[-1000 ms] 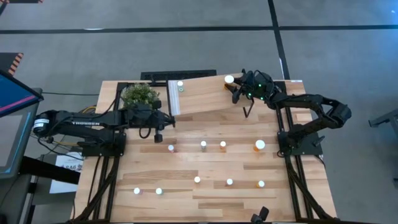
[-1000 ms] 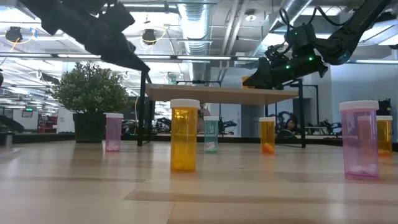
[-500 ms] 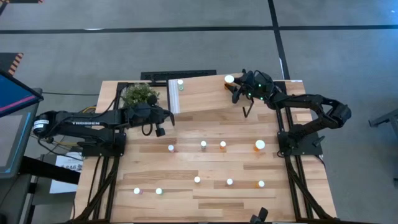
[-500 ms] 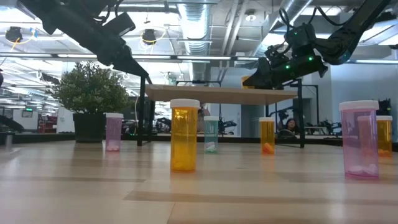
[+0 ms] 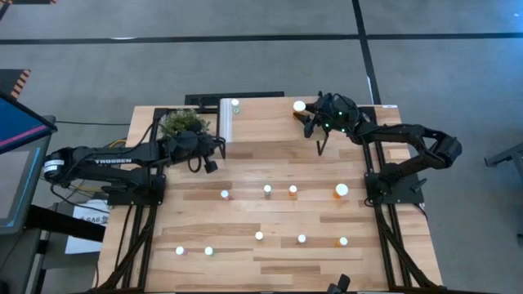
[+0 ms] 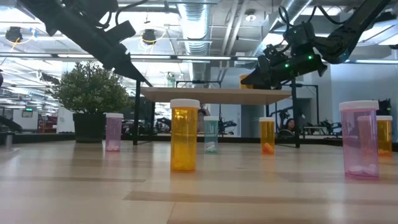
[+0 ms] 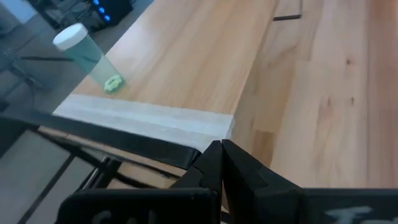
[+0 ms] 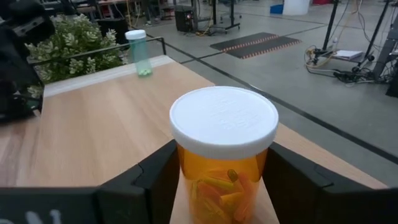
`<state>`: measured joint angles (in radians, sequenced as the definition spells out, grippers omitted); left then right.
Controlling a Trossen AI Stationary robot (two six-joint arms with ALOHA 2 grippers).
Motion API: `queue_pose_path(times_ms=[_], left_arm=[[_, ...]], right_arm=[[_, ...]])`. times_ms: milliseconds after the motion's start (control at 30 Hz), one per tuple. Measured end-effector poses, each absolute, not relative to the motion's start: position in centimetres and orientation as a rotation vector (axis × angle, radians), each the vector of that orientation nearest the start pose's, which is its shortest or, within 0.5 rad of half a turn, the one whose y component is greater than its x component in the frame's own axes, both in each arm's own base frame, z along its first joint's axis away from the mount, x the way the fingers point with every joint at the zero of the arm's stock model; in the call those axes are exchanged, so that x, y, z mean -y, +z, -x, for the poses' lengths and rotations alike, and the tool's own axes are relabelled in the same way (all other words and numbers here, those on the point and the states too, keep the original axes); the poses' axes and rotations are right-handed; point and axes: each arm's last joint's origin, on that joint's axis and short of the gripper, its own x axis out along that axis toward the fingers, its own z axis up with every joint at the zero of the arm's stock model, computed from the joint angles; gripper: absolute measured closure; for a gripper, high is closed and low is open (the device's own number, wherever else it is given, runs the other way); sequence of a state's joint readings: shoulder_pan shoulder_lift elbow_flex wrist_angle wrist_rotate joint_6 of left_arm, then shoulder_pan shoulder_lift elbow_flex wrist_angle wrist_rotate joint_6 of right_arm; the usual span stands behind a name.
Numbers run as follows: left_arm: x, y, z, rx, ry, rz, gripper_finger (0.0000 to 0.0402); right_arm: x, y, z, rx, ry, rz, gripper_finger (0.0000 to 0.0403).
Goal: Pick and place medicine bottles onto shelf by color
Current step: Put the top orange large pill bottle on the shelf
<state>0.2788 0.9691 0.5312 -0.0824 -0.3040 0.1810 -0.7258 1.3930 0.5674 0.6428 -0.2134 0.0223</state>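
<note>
Right wrist view puts the right gripper [image 8: 217, 186] fingers apart, flanking the large orange bottle [image 8: 222, 155] standing at the shelf [image 5: 270, 122] right far corner; lift straight up clear of the cap. Left gripper [image 5: 209, 166], pinched together, hangs near the shelf's white strip, by the green bottle [image 5: 235, 104] and potted plant [image 5: 181, 122].

Shelf [image 8: 93, 130] matt light wood; orange bottle [image 8: 222, 180] translucent plastic, white cap.
</note>
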Motion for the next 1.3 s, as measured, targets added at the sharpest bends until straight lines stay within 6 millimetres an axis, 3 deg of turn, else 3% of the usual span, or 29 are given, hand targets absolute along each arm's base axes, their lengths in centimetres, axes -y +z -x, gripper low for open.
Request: queue_pose_path(times_ms=[333,1300], left_arm=[[-6.53,22.41,-18.98,-0.578,0.528,-0.169,0.0401],[-6.57,22.37,-18.94,-0.584,0.536,-0.176,0.0401]], right_arm=[[17.98,20.52,-21.17,-0.173,-0.514,-0.108,0.0134],[18.2,20.9,-21.11,-0.141,-0.563,-0.012,0.0132]])
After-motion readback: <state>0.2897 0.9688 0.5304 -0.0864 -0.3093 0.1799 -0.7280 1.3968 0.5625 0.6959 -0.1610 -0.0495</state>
